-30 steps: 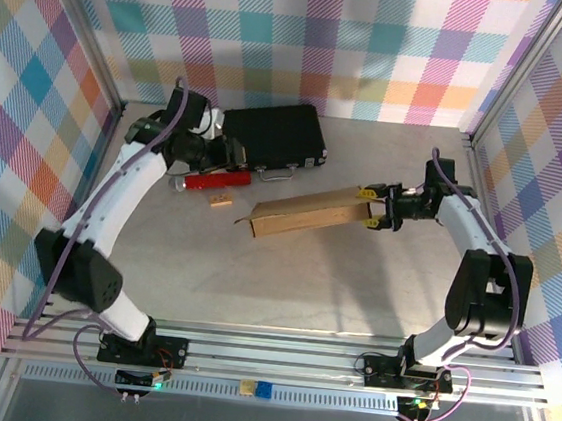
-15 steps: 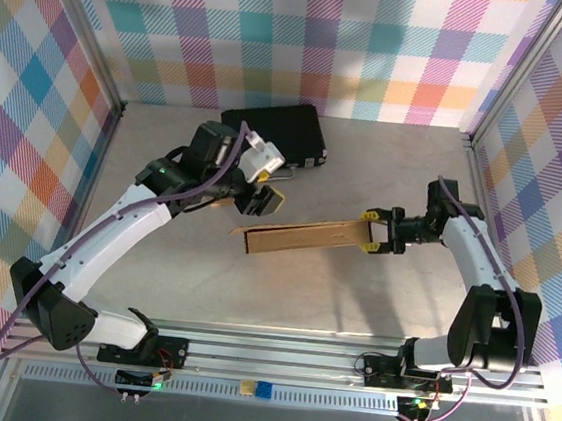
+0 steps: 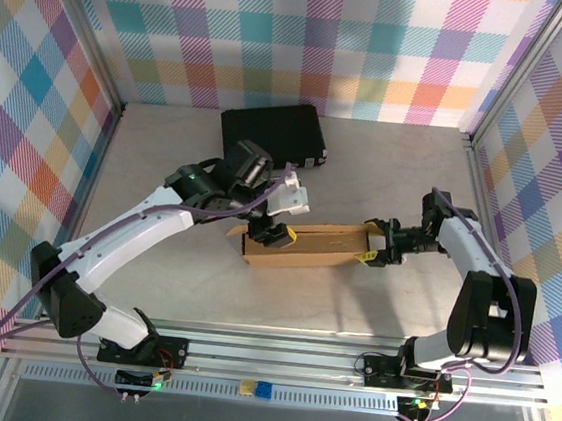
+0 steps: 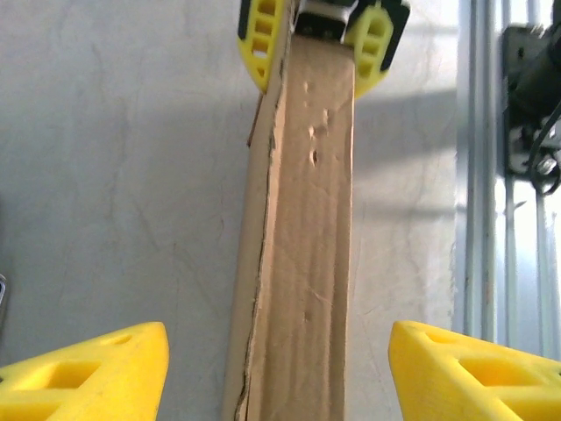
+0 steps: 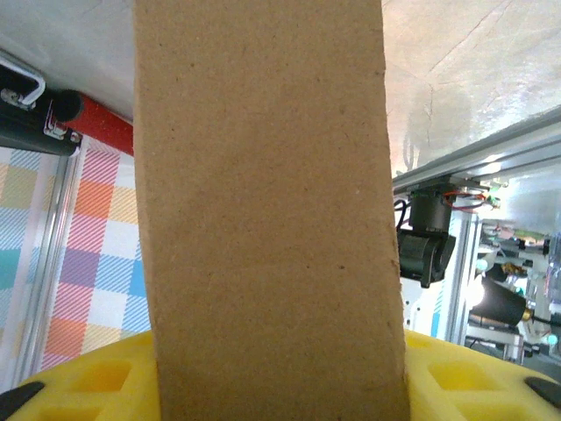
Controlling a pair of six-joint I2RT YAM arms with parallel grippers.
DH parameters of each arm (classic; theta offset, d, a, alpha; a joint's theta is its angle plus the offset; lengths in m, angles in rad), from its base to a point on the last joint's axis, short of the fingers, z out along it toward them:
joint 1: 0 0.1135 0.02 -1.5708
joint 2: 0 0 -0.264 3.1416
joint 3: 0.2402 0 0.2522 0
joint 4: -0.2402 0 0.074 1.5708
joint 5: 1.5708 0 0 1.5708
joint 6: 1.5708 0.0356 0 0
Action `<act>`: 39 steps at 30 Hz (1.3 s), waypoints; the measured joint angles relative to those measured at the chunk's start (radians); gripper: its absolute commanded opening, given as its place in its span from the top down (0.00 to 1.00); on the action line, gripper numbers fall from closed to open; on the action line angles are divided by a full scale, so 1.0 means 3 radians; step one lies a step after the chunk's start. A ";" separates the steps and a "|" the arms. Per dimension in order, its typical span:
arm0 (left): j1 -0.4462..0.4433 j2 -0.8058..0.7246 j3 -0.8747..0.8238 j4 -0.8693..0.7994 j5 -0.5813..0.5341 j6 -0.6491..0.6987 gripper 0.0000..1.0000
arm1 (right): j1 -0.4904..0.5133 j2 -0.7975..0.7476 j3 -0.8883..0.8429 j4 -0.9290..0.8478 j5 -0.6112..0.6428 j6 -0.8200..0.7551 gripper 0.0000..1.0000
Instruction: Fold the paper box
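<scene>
Grey table [image 3: 386, 171], paper box [image 3: 307, 246] clamped in right gripper [image 3: 368, 244], left gripper [image 4: 279, 373] apart, seemingly straddling it.

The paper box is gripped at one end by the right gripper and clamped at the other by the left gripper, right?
No: the left gripper is open, straddling the paper box without touching it, as the left wrist view shows. The right gripper does grip its end.

Brown paper box [image 3: 307, 246], black case [image 3: 274, 134], grey table [image 3: 386, 171], pastel plaid walls [image 3: 378, 50].
</scene>
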 measured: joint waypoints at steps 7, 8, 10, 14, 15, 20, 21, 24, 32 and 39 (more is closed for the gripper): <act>-0.0031 0.0313 0.0018 0.0078 -0.0264 0.0196 0.34 | 0.0000 0.0191 0.0117 -0.0038 -0.0025 -0.0023 0.65; -0.0031 0.0348 0.0022 0.0086 -0.0277 0.0207 0.34 | -0.0001 0.0200 0.0118 -0.0036 -0.0027 -0.0022 0.65; -0.0037 0.0408 0.0022 0.0126 -0.0320 0.0235 0.35 | -0.0010 0.0223 0.0117 -0.0033 -0.0036 -0.0019 0.65; -0.0084 0.0443 0.0018 0.0223 -0.0425 0.0319 0.36 | -0.0019 0.0263 0.0117 0.0008 -0.0038 0.0017 0.65; -0.0104 0.0443 0.0014 0.0257 -0.0455 0.0338 0.35 | -0.0019 0.0276 0.0117 0.0031 -0.0045 0.0031 0.65; -0.0142 0.0443 -0.0001 0.0317 -0.0464 0.0393 0.32 | -0.0032 0.0359 0.0151 0.0067 -0.0093 0.0078 0.65; -0.0142 0.0458 0.0028 0.0266 -0.0437 0.0390 0.32 | -0.0036 0.0383 0.0177 0.0069 -0.0094 0.0081 0.65; -0.0142 0.0563 0.0184 0.0121 -0.0345 0.0379 0.27 | -0.0045 0.0449 0.0249 0.0075 -0.0099 0.0083 0.65; -0.0146 0.0721 0.0217 -0.0027 -0.0455 0.0315 0.26 | -0.0045 0.0548 0.0345 0.0080 -0.0113 0.0093 0.65; -0.0182 0.0764 0.0092 0.0084 -0.0795 0.0318 0.27 | -0.0045 0.0551 0.0346 0.0080 -0.0116 0.0093 0.65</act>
